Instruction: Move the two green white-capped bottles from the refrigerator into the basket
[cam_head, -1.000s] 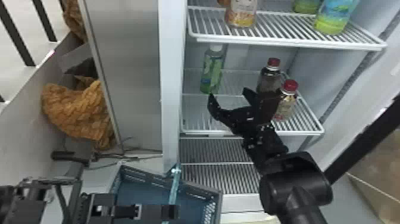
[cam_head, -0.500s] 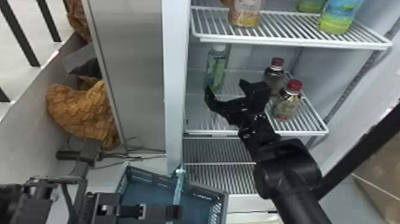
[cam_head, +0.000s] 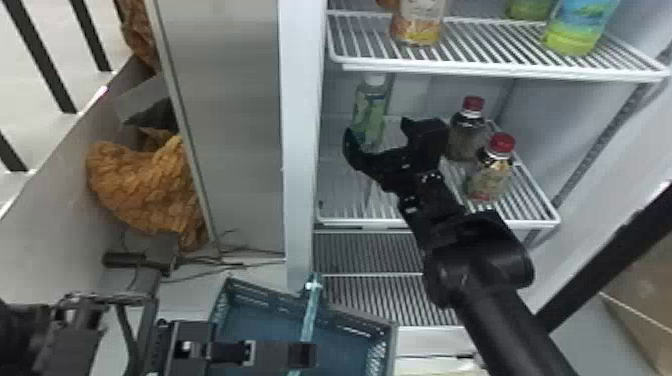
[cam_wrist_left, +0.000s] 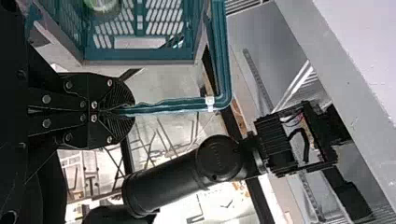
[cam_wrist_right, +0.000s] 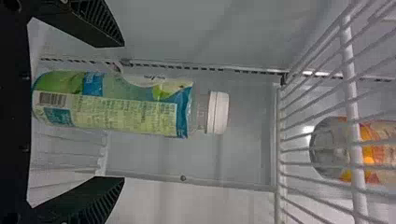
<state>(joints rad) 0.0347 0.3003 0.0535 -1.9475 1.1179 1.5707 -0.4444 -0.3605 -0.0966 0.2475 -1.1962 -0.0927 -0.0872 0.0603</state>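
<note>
The right gripper (cam_wrist_right: 123, 111) is open before the green bottle (cam_wrist_right: 140, 109), upright at the left on the refrigerator shelf (cam_head: 360, 221). This looks like the grasping step: ease in, close, then lift towards the basket (cam_wrist_left: 140, 61), whose handle (cam_wrist_left: 170, 104) the left gripper (cam_wrist_left: 127, 111) clamps.

Green bottle (cam_head: 369, 110): white cap (cam_wrist_right: 218, 112) on, wraparound label (cam_wrist_right: 130, 105) in green, yellow-green and blue. Upright on shelf (cam_head: 360, 221), left side of refrigerator (cam_head: 300, 150), between the parted fingers of right claw (cam_head: 375, 132), untouched. Basket (cam_head: 265, 320): blue-green, slotted walls, near side, low, outside refrigerator; handle (cam_head: 311, 320) pinched in left claw (cam_head: 307, 354). Pale green rounded item (cam_wrist_left: 102, 4) inside, partly visible; identity unclear.
</note>
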